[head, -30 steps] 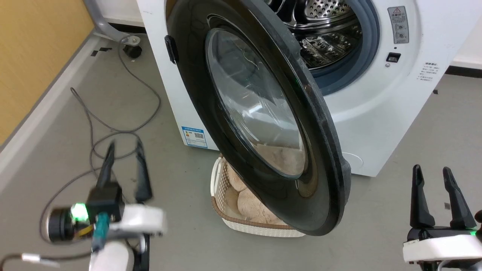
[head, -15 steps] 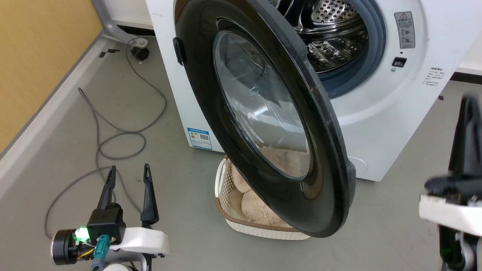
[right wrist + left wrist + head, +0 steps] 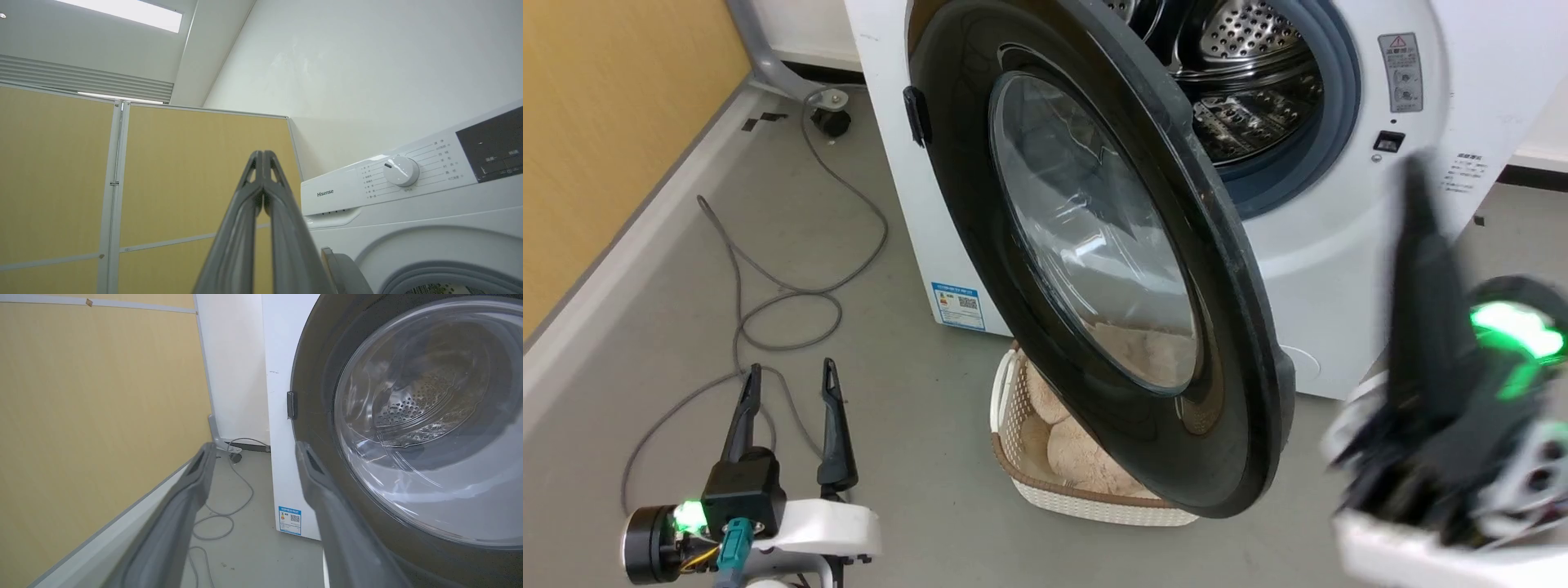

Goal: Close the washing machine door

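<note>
The right claw (image 3: pixel 262 157) had its two fingers pressed flat together with nothing between them. In its wrist view it was raised in front of the control panel, and in the head view it was a smear off the right of the door's free rim. The left claw (image 3: pixel 791 369) hung low over the floor with its fingers spread, also empty, its wrist view looking along them at the door's outer face.

The washing machine door (image 3: pixel 1094 245) stood wide open, hinged on the left side of the washing machine (image 3: pixel 1339 245) and swung out over a white woven basket (image 3: pixel 1029 482). The steel drum (image 3: pixel 1241 49) was exposed behind it. Neither claw touched the door.

I judged this to be the approach, with the push not yet begun. The next move called for setting a claw against the outer face near the free rim. It would then have to press the door round towards the latch slot (image 3: pixel 1388 141) until it caught.
</note>
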Controlling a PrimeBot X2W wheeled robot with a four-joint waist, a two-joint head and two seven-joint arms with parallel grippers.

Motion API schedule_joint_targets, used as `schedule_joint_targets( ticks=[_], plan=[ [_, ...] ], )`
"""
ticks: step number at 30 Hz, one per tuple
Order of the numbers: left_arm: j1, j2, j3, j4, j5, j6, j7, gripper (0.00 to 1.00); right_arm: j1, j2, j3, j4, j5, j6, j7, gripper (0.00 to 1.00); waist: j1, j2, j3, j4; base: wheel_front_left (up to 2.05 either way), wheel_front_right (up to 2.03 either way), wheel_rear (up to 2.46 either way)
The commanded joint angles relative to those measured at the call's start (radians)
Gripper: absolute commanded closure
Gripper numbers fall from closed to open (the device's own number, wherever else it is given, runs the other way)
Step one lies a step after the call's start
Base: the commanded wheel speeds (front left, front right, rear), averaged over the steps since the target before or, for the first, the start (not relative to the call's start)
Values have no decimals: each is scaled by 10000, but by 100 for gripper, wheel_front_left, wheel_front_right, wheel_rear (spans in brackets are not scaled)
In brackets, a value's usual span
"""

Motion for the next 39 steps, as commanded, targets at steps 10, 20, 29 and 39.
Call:
schedule_joint_targets(
  ticks=[10, 20, 29, 39],
  plan=[
    [306, -114, 170, -130, 256, -24, -43, 0, 664, -1530, 2530, 1207, -872, 10, -30, 100, 0, 0, -50, -152, 0, 0, 0],
    [279, -184, 172, -233, 382, -16, -43, 0, 1499, -2293, 3140, 3703, -2221, 10, -30, 100, 0, 0, 165, -453, 0, 0, 0],
    [-25, -245, 13, -289, 446, -65, -43, 0, 1386, -2194, 2227, 5435, -2652, 10, -30, 100, 0, 0, 703, -707, 0, 0, 0],
    [-568, -364, -280, -410, 448, -28, -43, 0, 200, -2155, 700, 6291, -2605, 10, -30, 100, 0, 0, 1531, -844, 0, 0, 0]
  ],
)
